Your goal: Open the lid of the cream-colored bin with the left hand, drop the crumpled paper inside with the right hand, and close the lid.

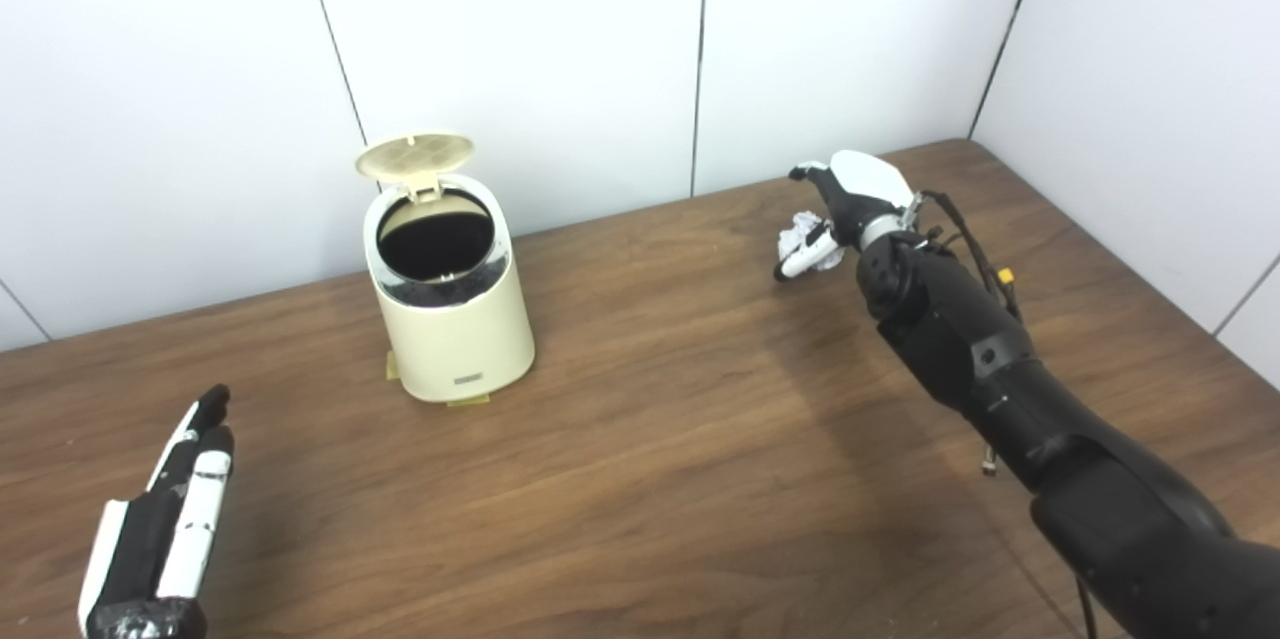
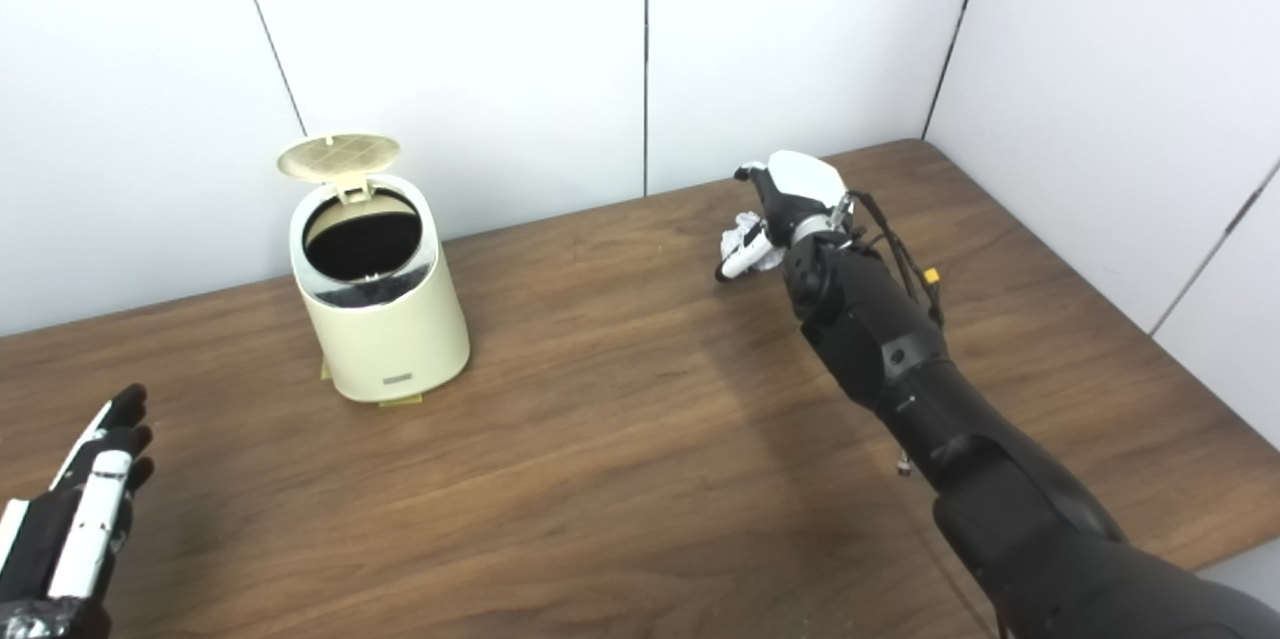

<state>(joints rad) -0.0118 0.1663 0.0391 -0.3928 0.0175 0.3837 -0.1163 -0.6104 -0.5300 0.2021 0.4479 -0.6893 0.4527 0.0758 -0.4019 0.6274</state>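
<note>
The small cream-colored round plastic bin (image 1: 450, 304) is standing on the brown wood-grain tabletop (image 1: 680, 439) near the white panelled wall (image 1: 520, 39), and its round hinged lid (image 1: 414, 155) is tipping up and back, leaving the dark mouth showing. Well apart from it, toward the far right side, the right hand (image 1: 845, 209) is curling around the white crumpled paper ball (image 1: 808, 237), fingers (image 1: 800, 262) wrapping its near side, not yet grasping it, at tabletop level; I cannot tell whether the paper is touching the wood. The left hand (image 1: 165, 529) is hovering low at the near left, released, its fingers lying straight and holding nothing, well short of the bin.
</note>
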